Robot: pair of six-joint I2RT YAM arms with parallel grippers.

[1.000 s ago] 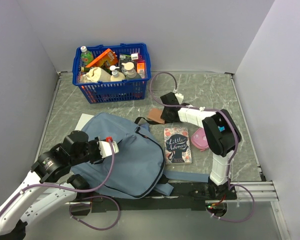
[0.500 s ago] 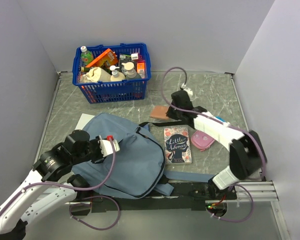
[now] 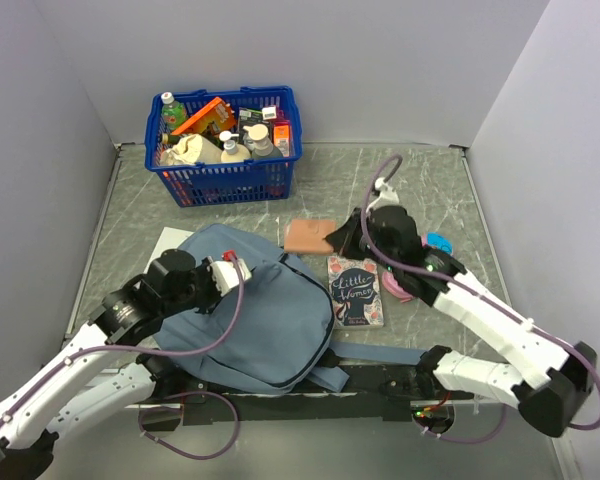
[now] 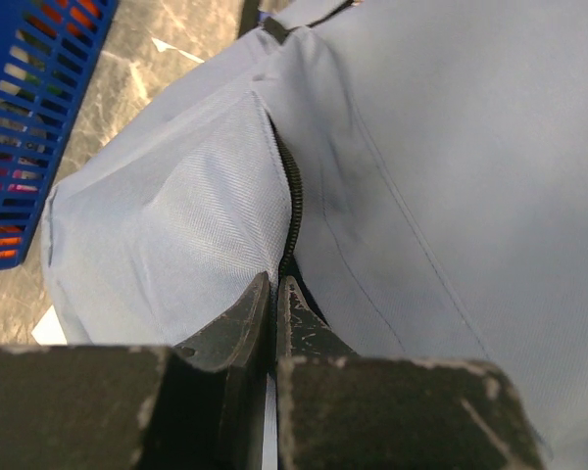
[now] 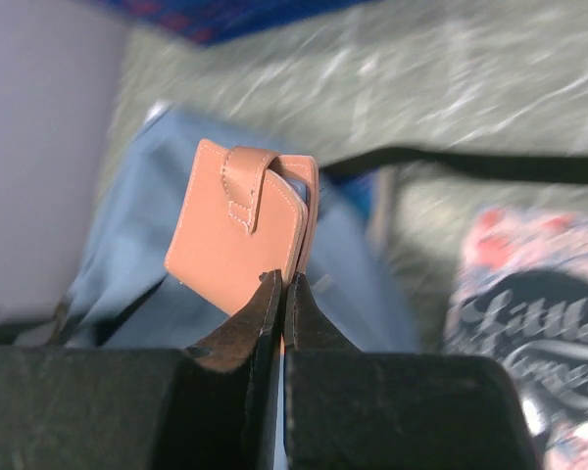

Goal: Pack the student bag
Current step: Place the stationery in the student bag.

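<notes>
Left wrist view: my left gripper has its fingers pressed together, nipping the student bag right on its dark zipper. I cannot make out a pull tab between them.
Bag against left gripper: the grey-blue fabric starts at the fingertips and fills nearly the whole frame. A puffed fold lies to the left of the zipper and the flat front panel to the right.
Right wrist view: my right gripper is closed thin on the lower edge of a tan wallet, which stands upright above the fingertips with its strap tab on top.
Bag against right gripper: the bag sits behind and below the wallet, blurred. From overhead the wallet hangs just past the bag's far right corner.
Bag on the table: it lies flat, left of centre and near the arm bases, with one blue shoulder strap trailing right along the near edge.
Beside the bag: a "Little Women" book lies just to its right. A pink pencil case is next to the book, partly under my right arm. A white sheet pokes out at the bag's far left.
Further out: a blue basket full of bottles and packets stands at the back, a narrow gap from the bag.
Surface: the table is grey-green marble-patterned.
Room: plain pale walls close in the back and both sides.
</notes>
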